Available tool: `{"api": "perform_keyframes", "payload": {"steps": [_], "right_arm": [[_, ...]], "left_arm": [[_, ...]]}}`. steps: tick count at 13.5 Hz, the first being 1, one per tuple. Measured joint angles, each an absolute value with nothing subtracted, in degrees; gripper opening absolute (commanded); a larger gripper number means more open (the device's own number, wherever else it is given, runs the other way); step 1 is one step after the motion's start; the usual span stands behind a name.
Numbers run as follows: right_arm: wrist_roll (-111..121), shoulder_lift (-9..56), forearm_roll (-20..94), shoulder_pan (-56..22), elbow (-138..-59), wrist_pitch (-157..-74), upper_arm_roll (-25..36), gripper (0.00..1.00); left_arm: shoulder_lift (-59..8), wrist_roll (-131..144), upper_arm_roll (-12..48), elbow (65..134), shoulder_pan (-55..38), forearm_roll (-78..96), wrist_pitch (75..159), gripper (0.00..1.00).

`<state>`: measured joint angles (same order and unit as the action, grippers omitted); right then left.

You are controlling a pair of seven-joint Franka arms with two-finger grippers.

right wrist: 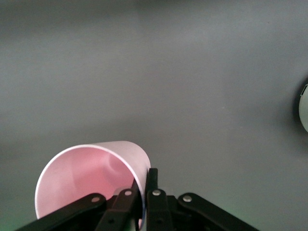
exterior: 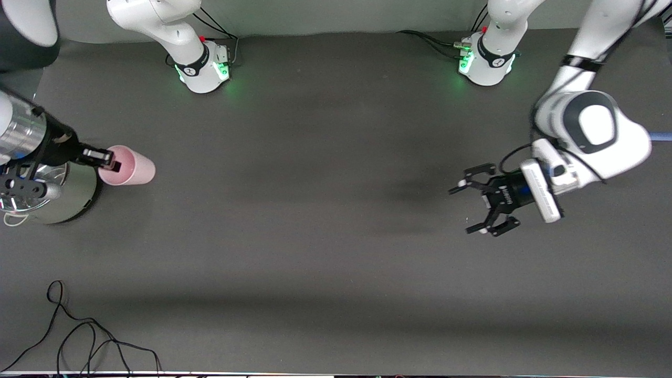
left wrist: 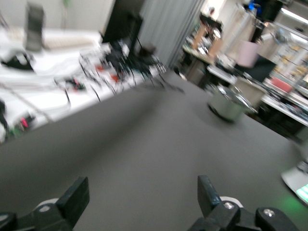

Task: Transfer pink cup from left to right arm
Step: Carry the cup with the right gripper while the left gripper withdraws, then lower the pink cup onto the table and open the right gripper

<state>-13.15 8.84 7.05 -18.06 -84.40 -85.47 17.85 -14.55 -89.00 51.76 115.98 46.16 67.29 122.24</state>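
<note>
My right gripper [exterior: 111, 161] is shut on the rim of the pink cup [exterior: 135, 167], one finger inside and one outside. It holds the cup upright in the air beside a steel pot, at the right arm's end of the table. In the right wrist view the cup [right wrist: 91, 178] shows its open mouth, with its wall pinched at the right gripper [right wrist: 147, 180]. My left gripper [exterior: 464, 208] is open and empty above the table at the left arm's end. In the left wrist view the left gripper [left wrist: 143, 192] is spread wide, and the cup [left wrist: 248, 53] shows small above the pot.
A steel pot [exterior: 58, 194] stands under my right wrist; it also shows in the left wrist view [left wrist: 228, 106]. A black cable [exterior: 79, 336] lies near the table's front edge. The two arm bases [exterior: 205, 65] [exterior: 485, 60] stand along the back edge.
</note>
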Motion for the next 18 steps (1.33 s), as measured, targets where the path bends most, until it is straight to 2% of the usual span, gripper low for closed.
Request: {"api": "perform_keyframes", "payload": {"steps": [3, 7, 11, 15, 18], "right_arm": [[-10.1, 8.6, 7.3, -18.1, -93.5, -94.1, 20.3, 0.0], [-7.6, 8.5, 7.3, -18.1, -106.1, -108.3, 21.5, 0.0], [-3.3, 9.1, 7.3, -18.1, -118.5, -124.3, 23.6, 0.0], [-2.8, 13.0, 7.3, -18.2, -127.3, -140.4, 23.9, 0.0], [-1.8, 15.4, 7.3, -18.1, -128.4, -143.9, 24.0, 0.0]], "left_arm": [[-14.1, -73.2, 51.7, 109.5, 53.5, 48.0, 107.3, 1.0], [-13.1, -52.1, 52.3, 97.2, 54.8, 24.5, 93.3, 1.0], [-11.9, -37.9, 53.7, 90.2, 52.6, 8.3, 85.0, 1.0], [-10.5, -31.3, 54.0, 88.6, 48.6, -1.7, 81.5, 1.0], [-9.0, -25.1, 54.0, 88.0, 47.6, -6.2, 80.3, 1.0]]}}
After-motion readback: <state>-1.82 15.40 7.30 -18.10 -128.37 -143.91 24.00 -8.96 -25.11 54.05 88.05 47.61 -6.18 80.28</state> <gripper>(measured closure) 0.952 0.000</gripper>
